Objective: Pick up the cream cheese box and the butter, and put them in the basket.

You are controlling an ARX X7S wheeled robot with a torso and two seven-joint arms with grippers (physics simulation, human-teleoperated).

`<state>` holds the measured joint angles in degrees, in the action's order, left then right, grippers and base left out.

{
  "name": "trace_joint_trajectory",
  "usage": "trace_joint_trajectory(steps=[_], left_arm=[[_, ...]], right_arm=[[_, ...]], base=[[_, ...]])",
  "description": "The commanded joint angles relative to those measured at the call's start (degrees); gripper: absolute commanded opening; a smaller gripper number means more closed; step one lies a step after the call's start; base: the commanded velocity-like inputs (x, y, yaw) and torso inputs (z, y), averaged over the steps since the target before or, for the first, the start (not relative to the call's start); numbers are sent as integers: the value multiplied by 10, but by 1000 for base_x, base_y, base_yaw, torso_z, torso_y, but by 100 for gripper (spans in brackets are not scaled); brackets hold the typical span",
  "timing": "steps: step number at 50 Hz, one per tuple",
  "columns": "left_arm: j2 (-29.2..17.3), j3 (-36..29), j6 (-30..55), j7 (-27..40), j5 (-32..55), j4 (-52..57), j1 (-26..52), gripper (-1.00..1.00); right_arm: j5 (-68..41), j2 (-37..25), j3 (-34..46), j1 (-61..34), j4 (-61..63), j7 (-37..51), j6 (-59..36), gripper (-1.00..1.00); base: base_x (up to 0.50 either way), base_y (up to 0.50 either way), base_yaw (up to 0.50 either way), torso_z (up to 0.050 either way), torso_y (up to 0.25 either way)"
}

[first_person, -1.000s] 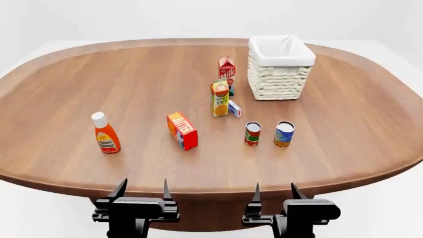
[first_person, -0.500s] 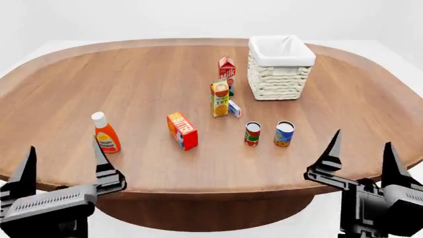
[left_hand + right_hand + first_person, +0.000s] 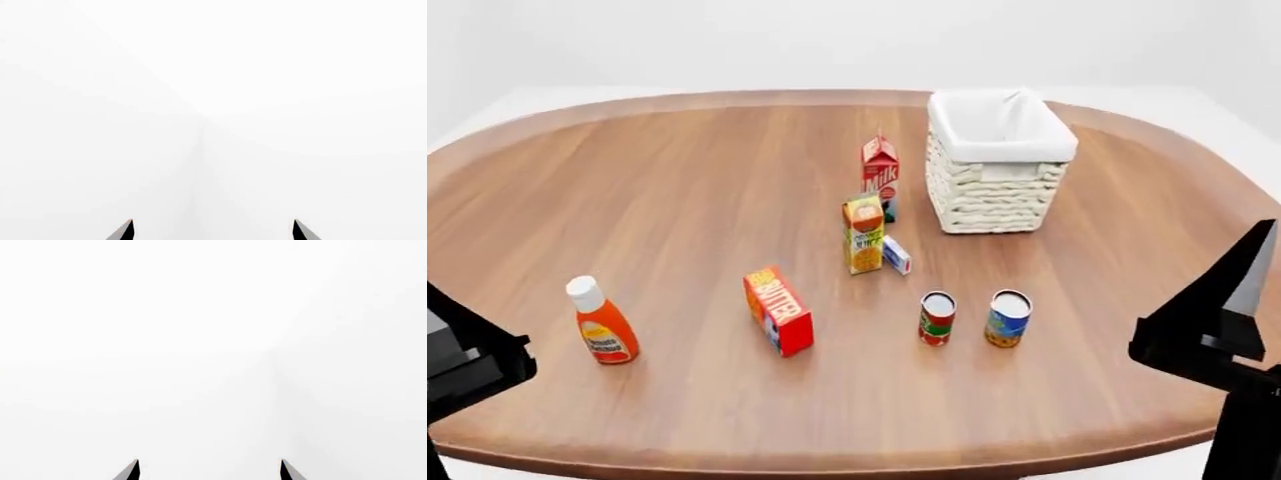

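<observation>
The cream cheese box [image 3: 896,254] is small, white and light blue, and lies right beside the orange juice carton [image 3: 864,233] near the table's middle. The red-orange butter [image 3: 778,310] lies nearer to me and to the left. The white woven basket [image 3: 998,190] stands at the back right. My left gripper [image 3: 465,352] hangs at the view's lower left edge, off the table's front, and my right gripper [image 3: 1225,318] at the lower right edge. Both wrist views face blank white, with the left gripper's [image 3: 212,231] and the right gripper's [image 3: 208,471] tips wide apart and nothing between them.
A milk carton [image 3: 880,172] stands behind the juice carton. Two cans, a red one [image 3: 937,318] and a blue-labelled one [image 3: 1008,318], stand to the right of the butter. A ketchup bottle [image 3: 601,322] stands front left on the wooden oval table [image 3: 667,180].
Both grippers have spread outward to the view's lower corners. The head view now shows the table from closer up. Nothing on the table has moved.
</observation>
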<state>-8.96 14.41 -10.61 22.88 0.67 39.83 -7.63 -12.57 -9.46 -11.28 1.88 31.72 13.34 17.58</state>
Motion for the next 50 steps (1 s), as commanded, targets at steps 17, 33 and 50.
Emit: trace_joint_trajectory(steps=[17, 33, 50], left_arm=[[-4, 13, 18, 7, 2, 15, 2, 100], [-10, 3, 15, 13, 3, 5, 2, 100], [-15, -6, 17, 21, 4, 1, 5, 100]], right_arm=[[17, -8, 25, 15, 33, -22, 5, 100], [23, -12, 35, 18, 26, -17, 10, 100], [31, -17, 41, 18, 20, -11, 18, 100]], base=[[500, -48, 0, 0, 0], [500, -20, 0, 0, 1], [500, 0, 0, 0, 1]])
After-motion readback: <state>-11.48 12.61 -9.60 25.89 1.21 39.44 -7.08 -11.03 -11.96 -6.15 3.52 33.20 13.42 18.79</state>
